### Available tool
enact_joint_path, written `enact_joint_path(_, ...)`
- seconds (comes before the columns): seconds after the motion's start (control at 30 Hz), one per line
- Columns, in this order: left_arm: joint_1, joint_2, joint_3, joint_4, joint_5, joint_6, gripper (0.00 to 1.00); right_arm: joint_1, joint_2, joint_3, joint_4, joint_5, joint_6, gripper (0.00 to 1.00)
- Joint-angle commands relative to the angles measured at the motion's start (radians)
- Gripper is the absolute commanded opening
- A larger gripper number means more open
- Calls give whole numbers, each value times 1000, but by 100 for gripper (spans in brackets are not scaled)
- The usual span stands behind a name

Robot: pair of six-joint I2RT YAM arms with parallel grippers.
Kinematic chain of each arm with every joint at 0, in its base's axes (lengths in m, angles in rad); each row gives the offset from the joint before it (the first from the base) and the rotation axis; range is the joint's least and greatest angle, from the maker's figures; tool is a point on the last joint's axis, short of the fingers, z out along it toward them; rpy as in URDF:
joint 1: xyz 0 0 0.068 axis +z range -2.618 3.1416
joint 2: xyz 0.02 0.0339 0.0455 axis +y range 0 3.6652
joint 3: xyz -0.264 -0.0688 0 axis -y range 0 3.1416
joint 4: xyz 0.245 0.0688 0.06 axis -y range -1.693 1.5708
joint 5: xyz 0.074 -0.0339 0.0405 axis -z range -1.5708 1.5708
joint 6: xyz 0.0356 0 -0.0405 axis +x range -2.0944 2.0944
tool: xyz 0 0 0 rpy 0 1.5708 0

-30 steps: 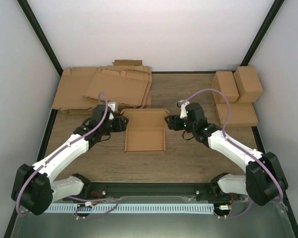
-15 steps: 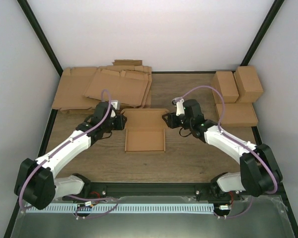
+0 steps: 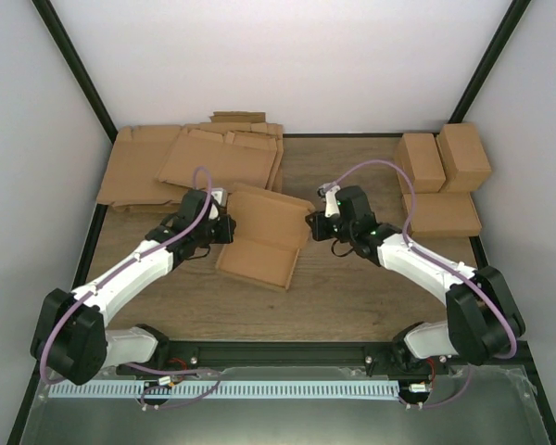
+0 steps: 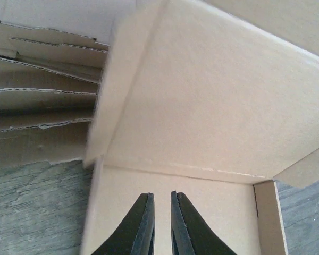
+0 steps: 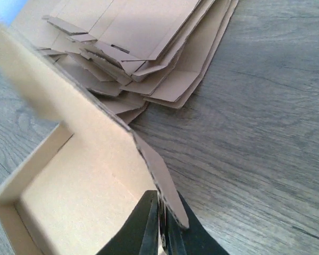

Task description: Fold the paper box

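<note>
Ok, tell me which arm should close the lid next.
Right, probably: the right gripper pinches a lid flap of the box and could swing the lid down; the left gripper only points into the tray.

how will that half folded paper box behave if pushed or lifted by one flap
Probably light: the paper box is thin cardboard, so a push should slide or swivel it on the table. Likely floppy at the creases: its lid stands half raised, and the side flap at the right tool sticks out loose. Lifted there, it may sag.
</note>
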Motion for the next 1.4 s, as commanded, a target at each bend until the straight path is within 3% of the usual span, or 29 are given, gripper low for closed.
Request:
enact_joint_path(0.0,2,19,24,8,2,16,12,51,4,67,-12,89,17,6)
enact_joint_path(0.13,3,11,25,-5,-34,21,12,53,-8,64,-5,109,13,4)
enact_joint_path(0.2,3,6,32,-21,-54,20,17,53,-19,61,-5,114,-7,4)
enact_joint_path(0.33,10,-13,39,-54,-95,21,46,53,-26,63,-10,66,-123,5)
enact_joint_path(0.47,44,-38,13,-6,-14,41,86,52,-18,82,-49,30,-246,5)
enact_joint_path(0.57,53,-76,-38,78,12,50,100,36,-13,89,-57,2,-306,5)
enact_joint_path(0.83,160,-74,-135,264,165,75,97,-4,2,99,-55,-30,-314,8)
enact_joint_path(1.2,174,47,-59,265,160,94,78,-4,23,112,-57,-28,-303,8)
enact_joint_path(1.37,174,86,-14,241,96,97,60,-4,25,121,-64,-34,-299,8)
